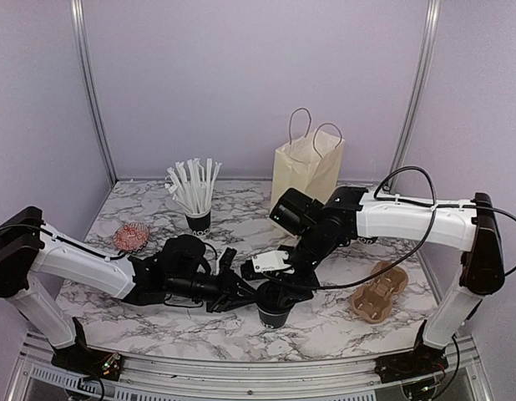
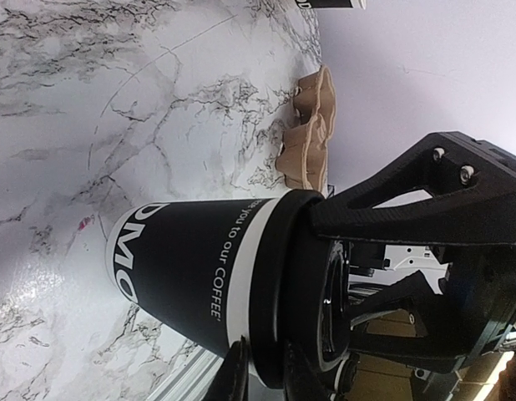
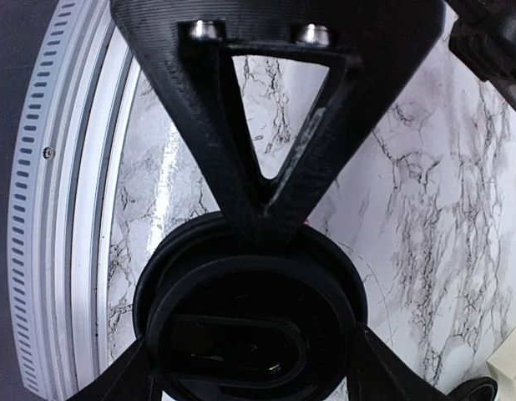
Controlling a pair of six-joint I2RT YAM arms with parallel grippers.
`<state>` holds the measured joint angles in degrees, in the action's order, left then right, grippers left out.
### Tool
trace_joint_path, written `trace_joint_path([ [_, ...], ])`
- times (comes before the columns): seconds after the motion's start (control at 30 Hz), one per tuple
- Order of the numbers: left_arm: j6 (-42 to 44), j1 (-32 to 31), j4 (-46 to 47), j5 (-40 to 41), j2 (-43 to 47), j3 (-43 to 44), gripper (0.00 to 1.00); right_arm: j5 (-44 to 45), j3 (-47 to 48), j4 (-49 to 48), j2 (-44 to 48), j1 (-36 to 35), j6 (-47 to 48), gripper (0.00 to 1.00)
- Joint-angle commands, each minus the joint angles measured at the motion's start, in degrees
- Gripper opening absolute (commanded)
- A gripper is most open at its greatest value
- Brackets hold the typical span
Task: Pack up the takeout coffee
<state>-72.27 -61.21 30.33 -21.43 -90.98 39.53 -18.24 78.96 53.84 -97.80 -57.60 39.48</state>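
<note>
I find the takeout coffee point(image 1: 275, 314) upright, axis vertical, black lid point(image 3: 250, 334) uppermost and clamped by the right gripper point(image 1: 276, 292); left gripper point(image 1: 233, 288) nearly closed.

Small line on the takeout coffee cup point(image 2: 199, 276): is reading "…you to our COFFEE" in white.
Large white letters near its base: are showing only partly, "DMC" or "OMC".
</note>
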Motion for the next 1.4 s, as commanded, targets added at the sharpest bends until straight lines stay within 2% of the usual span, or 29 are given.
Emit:
trace_joint_path([
  [0.0, -1.59, -1.37, 3.04, -0.27, -5.65, 1.01, 0.15, -7.1, -4.97, -4.75, -7.11, -3.57, -2.11, 0.68],
  [0.13, -2.4, -1.37, 3.43, -0.52, -6.9, 0.92, 0.06, -7.32, -6.16, -5.6, -7.59, -3.56, -2.12, 0.68],
  [0.43, -5.18, 0.18, 2.2, -0.04, -10.47, -4.53, 0.04, -6.41, -9.63, -7.77, -10.39, -3.56, -2.86, 0.68],
  [0.5, -4.18, 0.47, 0.0, -0.13, -11.35, -4.88, 0.07, -6.1, -10.1, -7.64, -11.57, -3.69, -3.06, 0.68],
  [0.53, -2.66, 0.48, -2.67, 0.27, -11.41, -4.41, 0.12, -5.64, -10.28, -7.68, -12.03, -3.8, -3.16, 0.68],
  [0.6, 2.17, 0.48, -9.94, 1.95, -10.97, -2.27, 0.15, -4.48, -10.8, -7.75, -12.81, -4.0, -3.48, 0.69],
  [0.77, 12.01, 0.52, -25.5, 10.4, -9.81, 2.0, 0.22, -2.03, -12.77, -9.4, -13.87, -4.01, -4.04, 0.69],
  [0.93, 14.24, 0.35, -27.0, 12.47, -10.84, 2.2, 0.23, -1.63, -13.28, -10.11, -14.23, -4.01, -4.25, 0.67],
  [1.07, 17.48, -0.88, -28.68, 16.53, -6.52, 4.75, 0.26, -2.81, -11.84, -9.08, -11.49, -3.75, -3.64, 0.67],
  [1.27, 21.52, -1.1, -30.24, 22.01, 2.07, 9.07, 0.4, -3.07, -9.98, -8.31, -7.52, -2.57, -3.24, 0.7],
  [1.37, 23.46, -1.1, -32.04, 25.91, 5.68, 10.17, 0.43, -2.27, -10.14, -8.59, -7.86, -2.09, -3.33, 0.69],
])
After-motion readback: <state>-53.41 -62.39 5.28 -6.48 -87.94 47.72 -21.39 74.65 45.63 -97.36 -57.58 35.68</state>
